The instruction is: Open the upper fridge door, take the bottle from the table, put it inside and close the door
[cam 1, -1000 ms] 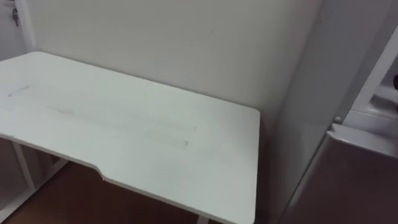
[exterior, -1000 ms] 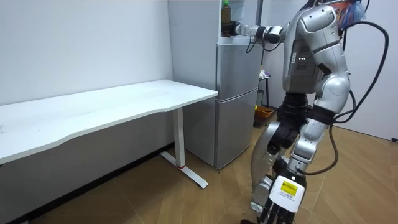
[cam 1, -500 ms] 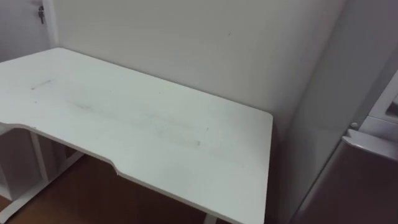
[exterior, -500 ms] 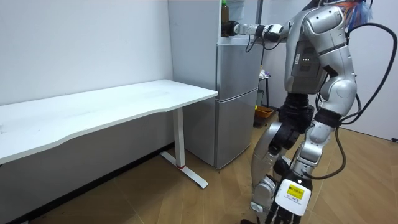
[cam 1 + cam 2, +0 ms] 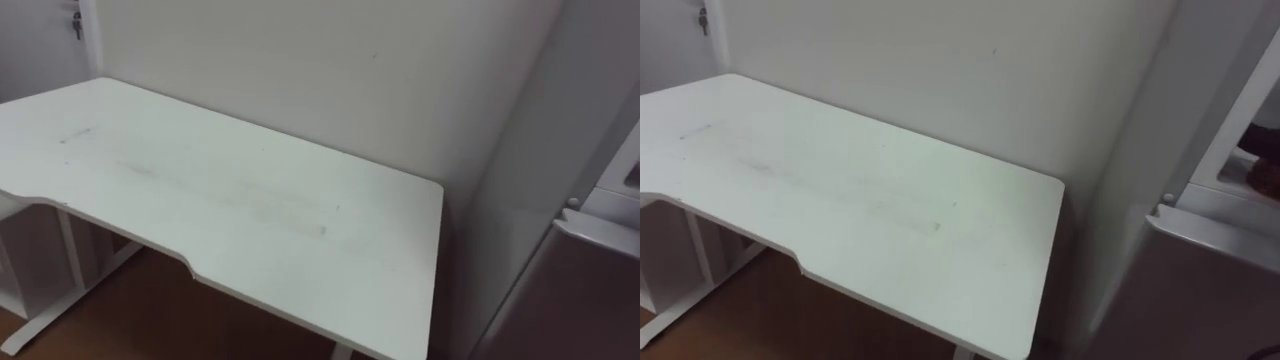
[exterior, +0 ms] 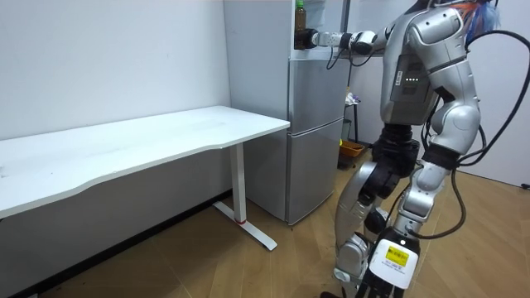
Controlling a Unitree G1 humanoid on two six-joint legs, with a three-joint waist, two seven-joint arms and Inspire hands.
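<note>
The robot stands in front of the fridge (image 6: 316, 124), which is next to the white table (image 5: 230, 200). Its right arm reaches straight out. The right hand (image 6: 309, 38) is closed round the bottle (image 6: 300, 14), held upright at the upper fridge part, above the lower door. The left hand (image 6: 435, 154) is low near the hip, and it is open.

A plain indoor room is serving as an office-like test space set up for housework: a long white worktop (image 6: 166, 136) is standing on white metal legs (image 6: 240, 186) along a bare pale wall (image 6: 99, 58), a grey fridge (image 6: 315, 149) is standing just beside its end, and wood-look floor (image 6: 248, 265) is running underneath
</note>
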